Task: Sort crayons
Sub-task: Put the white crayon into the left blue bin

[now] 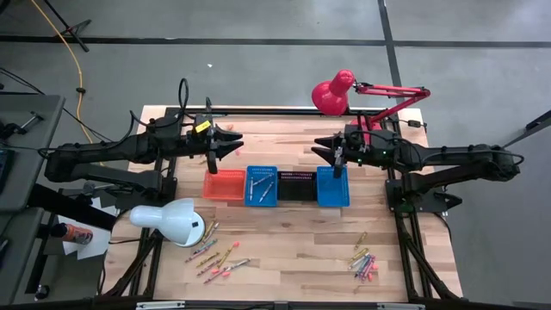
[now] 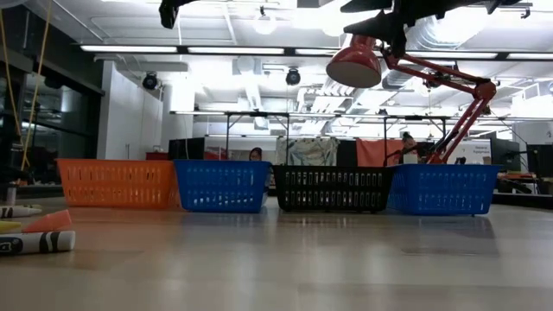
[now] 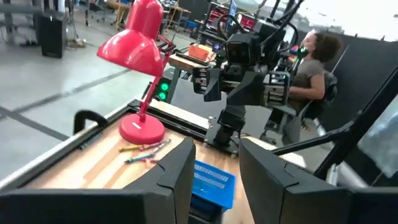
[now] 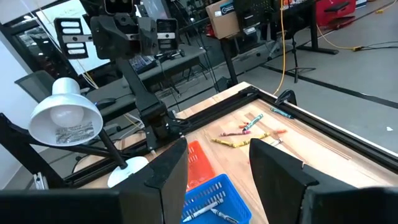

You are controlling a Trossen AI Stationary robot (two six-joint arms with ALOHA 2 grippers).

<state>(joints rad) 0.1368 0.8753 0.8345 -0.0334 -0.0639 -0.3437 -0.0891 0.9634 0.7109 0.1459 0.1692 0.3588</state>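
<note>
Crayons lie on the table in two loose groups near its front edge, one left [image 1: 215,254] and one right [image 1: 365,263]; some show in the left wrist view [image 3: 146,149] and the right wrist view [image 4: 245,134]. A few lie in the left blue basket [image 1: 262,184]. My left gripper [image 1: 231,145] hovers level above the table behind the orange basket [image 1: 224,183], open with nothing between its fingers [image 3: 214,180]. Facing it, my right gripper [image 1: 323,148] hovers over the far side of the right blue basket [image 1: 332,187], likewise open and holding nothing [image 4: 217,180].
A black basket [image 1: 296,185] stands between the two blue ones, all in one row across the table's middle. A white lamp [image 1: 172,222] stands front left, a red lamp [image 1: 334,93] back right. A person [image 3: 314,56] sits beyond the table's right side.
</note>
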